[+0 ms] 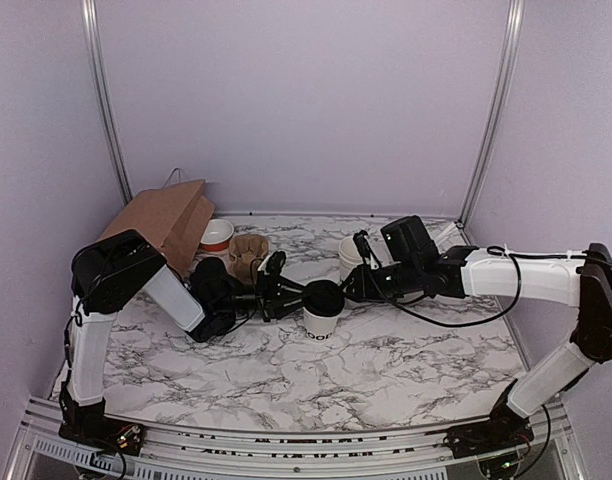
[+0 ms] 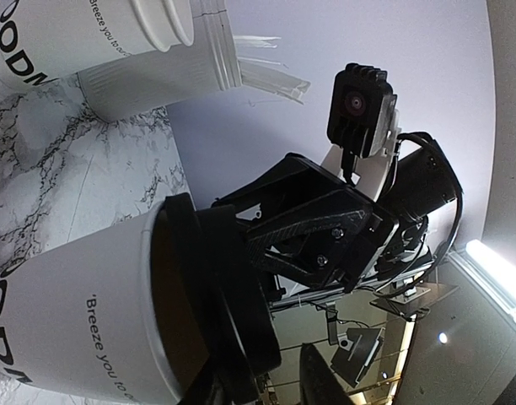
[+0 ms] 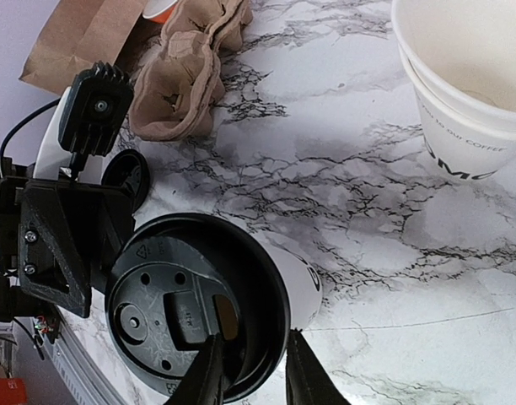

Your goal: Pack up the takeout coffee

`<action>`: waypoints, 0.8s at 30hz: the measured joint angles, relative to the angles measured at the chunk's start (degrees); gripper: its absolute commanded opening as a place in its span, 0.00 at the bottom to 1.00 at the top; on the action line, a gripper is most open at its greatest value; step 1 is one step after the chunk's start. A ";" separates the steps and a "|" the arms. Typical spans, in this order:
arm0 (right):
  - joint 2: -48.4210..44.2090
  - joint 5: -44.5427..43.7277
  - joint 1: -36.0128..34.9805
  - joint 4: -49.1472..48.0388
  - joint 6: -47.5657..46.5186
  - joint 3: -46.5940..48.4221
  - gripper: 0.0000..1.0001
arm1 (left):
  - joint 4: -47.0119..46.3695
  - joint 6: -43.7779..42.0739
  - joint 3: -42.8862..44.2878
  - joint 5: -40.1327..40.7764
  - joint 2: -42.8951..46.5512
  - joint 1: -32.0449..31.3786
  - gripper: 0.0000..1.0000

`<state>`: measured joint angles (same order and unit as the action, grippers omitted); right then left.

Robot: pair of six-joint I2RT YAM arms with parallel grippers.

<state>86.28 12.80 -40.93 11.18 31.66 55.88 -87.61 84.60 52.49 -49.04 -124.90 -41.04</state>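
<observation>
The small white cup [image 1: 320, 324] with black lettering stands mid-table. Its black lid [image 1: 325, 297] sits askew on the mouth; the left wrist view shows the cup [image 2: 72, 321] with the lid [image 2: 220, 287] lifted off one side and the brown inside showing. My right gripper [image 3: 254, 375] straddles the lid's [image 3: 190, 316] rim, one finger inside the recess and one outside, above the cup's side [image 3: 304, 283]. My left gripper [image 2: 258, 384] is at the cup's left side [image 1: 284, 297], jaws apart, one finger on each side of the lid's edge.
A stack of nested white cups [image 1: 350, 254] stands just behind the right gripper, also in the right wrist view [image 3: 460, 93]. A brown cardboard carrier [image 1: 248, 256], a red-rimmed bowl [image 1: 217, 236] and a brown paper bag [image 1: 166, 222] sit at the back left. A ribbed white tub with utensils [image 2: 165, 76] stands by the stack.
</observation>
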 measured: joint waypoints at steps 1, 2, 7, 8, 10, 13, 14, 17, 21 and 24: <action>0.02 0.00 0.00 -0.02 -0.02 0.00 0.26 | 0.00 -0.02 -0.31 0.00 0.11 0.13 0.28; 0.02 0.00 -0.04 -0.02 -0.04 0.00 0.26 | -0.02 -0.02 -0.42 0.00 0.15 0.20 0.28; 0.09 0.00 -0.11 0.00 -0.15 0.02 0.26 | -0.02 -0.07 -1.03 0.02 0.24 0.46 0.28; 0.09 -0.02 -0.11 -0.02 -0.17 0.02 0.26 | -0.02 -0.07 -1.07 0.02 0.24 0.50 0.28; 0.09 -0.02 -0.22 0.00 -0.17 0.02 0.26 | -0.04 -0.09 -1.29 0.02 0.26 0.55 0.28; 0.09 -0.24 -0.28 0.04 -0.20 0.17 0.26 | -0.04 -0.11 -1.60 0.02 0.44 0.74 0.28; 0.09 -0.26 -0.33 0.04 -0.22 0.24 0.26 | -0.04 -0.13 -1.75 0.02 0.50 0.83 0.28; 0.13 -0.31 -0.35 0.28 -0.24 0.39 0.26 | -0.09 -0.20 -2.12 0.02 0.61 1.07 0.28; 0.24 -0.44 -0.48 0.48 -0.28 0.61 0.26 | -0.20 -0.22 -2.58 0.02 1.07 1.25 0.28; 0.59 -0.46 -0.61 0.55 -0.39 0.79 0.26 | -0.39 -0.24 -2.86 0.02 1.20 1.36 0.28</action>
<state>86.87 12.34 -41.54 11.73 31.27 56.66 -88.01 84.36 49.63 -49.01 -123.70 -39.68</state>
